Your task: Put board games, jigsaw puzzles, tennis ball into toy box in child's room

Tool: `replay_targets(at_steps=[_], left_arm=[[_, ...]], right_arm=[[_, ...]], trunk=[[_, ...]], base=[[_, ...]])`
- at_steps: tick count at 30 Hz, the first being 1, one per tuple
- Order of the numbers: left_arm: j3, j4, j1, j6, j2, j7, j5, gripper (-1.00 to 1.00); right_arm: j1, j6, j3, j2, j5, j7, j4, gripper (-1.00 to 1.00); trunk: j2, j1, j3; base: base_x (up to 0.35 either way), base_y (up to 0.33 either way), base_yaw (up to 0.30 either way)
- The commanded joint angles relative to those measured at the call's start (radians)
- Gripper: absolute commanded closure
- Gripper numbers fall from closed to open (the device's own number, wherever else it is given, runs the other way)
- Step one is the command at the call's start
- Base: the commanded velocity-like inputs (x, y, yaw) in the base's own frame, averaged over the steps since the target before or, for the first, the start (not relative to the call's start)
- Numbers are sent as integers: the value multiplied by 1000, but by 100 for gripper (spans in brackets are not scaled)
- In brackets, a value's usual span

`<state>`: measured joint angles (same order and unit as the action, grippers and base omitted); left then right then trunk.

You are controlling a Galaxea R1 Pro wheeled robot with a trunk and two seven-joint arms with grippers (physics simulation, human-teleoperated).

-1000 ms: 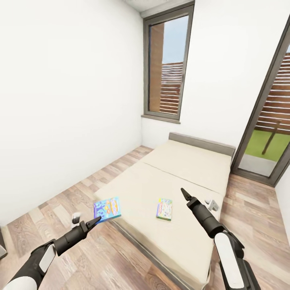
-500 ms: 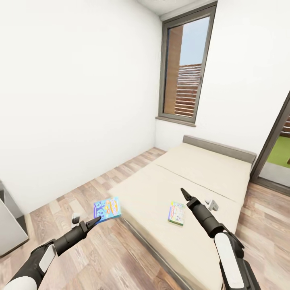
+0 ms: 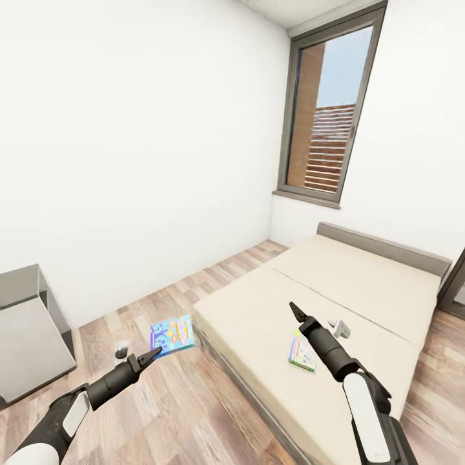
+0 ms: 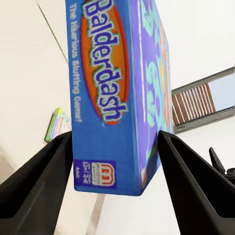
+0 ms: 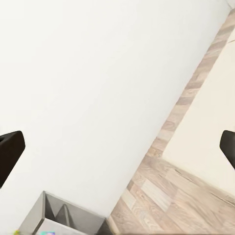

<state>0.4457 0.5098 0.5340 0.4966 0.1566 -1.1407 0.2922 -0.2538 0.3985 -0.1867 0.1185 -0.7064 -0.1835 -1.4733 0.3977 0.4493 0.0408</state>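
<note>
Left pincer is clenched on the blue Balderdash board game, held out over the wood floor by one short edge only; a fast turn could let it slip or tilt out. Right pincer spread wide, empty, over the bed. Second board game lies on the near mattress. Grey cabinet far left.

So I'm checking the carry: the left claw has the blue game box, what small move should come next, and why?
Probably keep turning left toward the grey cabinet. The left claw is shut on the blue game box, the toy box isn't visible, and another game box lies on the bed.
</note>
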Motion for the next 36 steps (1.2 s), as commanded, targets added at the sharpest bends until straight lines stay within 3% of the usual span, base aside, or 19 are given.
replay_targets(at_steps=[1, 10, 17, 36], left_arm=[[2, 0, 1, 10, 0, -2, 4, 100], [2, 0, 1, 11, 0, -2, 4, 100], [2, 0, 1, 13, 0, -2, 4, 100], [2, 0, 1, 10, 0, -2, 4, 100]], right_arm=[[-1, 8, -3, 1, -5, -3, -1, -100], [-1, 8, -5, 2, -5, -3, -1, -100], [-1, 9, -3, 2, -7, -3, -1, -100], [-1, 8, 0, 4, -7, -2, -1, -100]], trunk=[[2, 1, 1], [2, 1, -6], [2, 1, -7], [2, 1, 18]], base=[[0, 0, 244], [0, 0, 230], [0, 0, 41], [15, 0, 86]])
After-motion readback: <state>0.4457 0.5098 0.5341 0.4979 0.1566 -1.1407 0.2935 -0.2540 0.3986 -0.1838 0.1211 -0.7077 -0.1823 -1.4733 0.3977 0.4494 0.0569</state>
